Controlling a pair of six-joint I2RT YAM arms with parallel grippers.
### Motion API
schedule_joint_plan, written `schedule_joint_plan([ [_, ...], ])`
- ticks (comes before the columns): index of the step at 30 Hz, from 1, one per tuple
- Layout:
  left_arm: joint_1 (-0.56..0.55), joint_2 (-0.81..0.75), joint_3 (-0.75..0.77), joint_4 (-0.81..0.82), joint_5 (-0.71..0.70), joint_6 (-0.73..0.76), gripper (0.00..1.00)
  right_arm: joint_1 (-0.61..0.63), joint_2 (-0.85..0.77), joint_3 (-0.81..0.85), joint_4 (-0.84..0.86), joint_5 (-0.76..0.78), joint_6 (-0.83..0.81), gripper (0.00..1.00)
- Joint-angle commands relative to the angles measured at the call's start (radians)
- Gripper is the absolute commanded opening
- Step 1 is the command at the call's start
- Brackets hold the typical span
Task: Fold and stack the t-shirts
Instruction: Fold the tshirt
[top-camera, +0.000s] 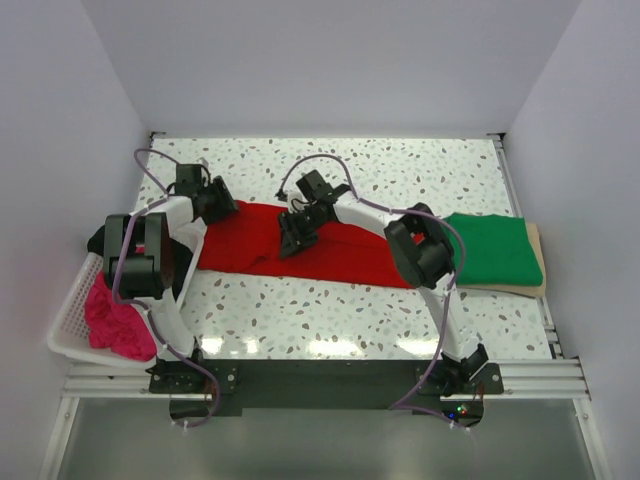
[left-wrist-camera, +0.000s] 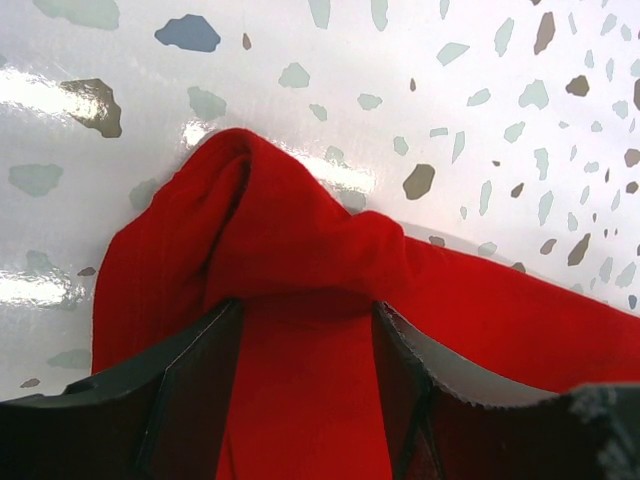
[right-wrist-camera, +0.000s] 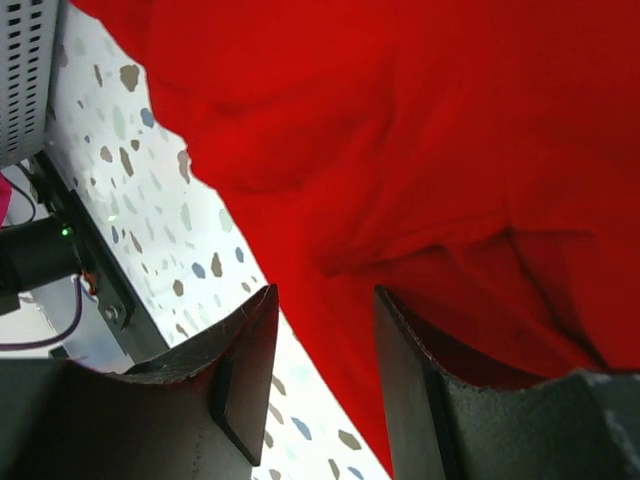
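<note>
A bright red t-shirt (top-camera: 345, 252) lies spread across the middle of the speckled table. My left gripper (top-camera: 224, 208) is down at its left end. In the left wrist view that gripper (left-wrist-camera: 307, 312) stands open astride the red t-shirt (left-wrist-camera: 290, 240), and a bunched fold rises just past the fingertips. My right gripper (top-camera: 293, 238) hovers over the shirt's middle. Seen from the right wrist, it (right-wrist-camera: 325, 295) is open above the near hem of the red t-shirt (right-wrist-camera: 450, 150), with one finger over bare table. A folded green t-shirt (top-camera: 490, 248) rests at the right. A magenta t-shirt (top-camera: 115, 320) fills the basket.
The white slotted basket (top-camera: 66, 318) sits at the table's left front edge, and its wall (right-wrist-camera: 25, 70) shows in the right wrist view. A beige t-shirt lies under the green shirt. White walls close in the table on three sides.
</note>
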Motion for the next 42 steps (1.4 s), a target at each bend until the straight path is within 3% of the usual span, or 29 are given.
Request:
schedule_joint_plan([
  [1, 0.012, 0.027, 0.015, -0.014, 0.012, 0.027, 0.60, 0.006, -0.003, 0.035, 0.012, 0.039, 0.044, 0.47],
  [15, 0.012, 0.037, 0.022, -0.014, 0.044, 0.044, 0.60, 0.029, 0.075, 0.119, 0.016, 0.105, 0.110, 0.47],
  [18, 0.012, 0.037, 0.015, -0.010, 0.047, 0.044, 0.60, 0.028, 0.091, 0.138, 0.005, 0.108, 0.110, 0.39],
  [22, 0.012, 0.038, 0.008, 0.000, 0.052, 0.037, 0.60, 0.030, 0.101, 0.155, -0.040, 0.125, 0.101, 0.18],
  [28, 0.014, 0.038, 0.011, -0.003, 0.041, 0.045, 0.60, 0.028, 0.052, 0.136, -0.076, 0.137, 0.091, 0.04],
  [42, 0.019, 0.032, 0.020, -0.011, 0.036, 0.086, 0.61, 0.019, -0.009, 0.130, -0.171, 0.249, 0.065, 0.04],
])
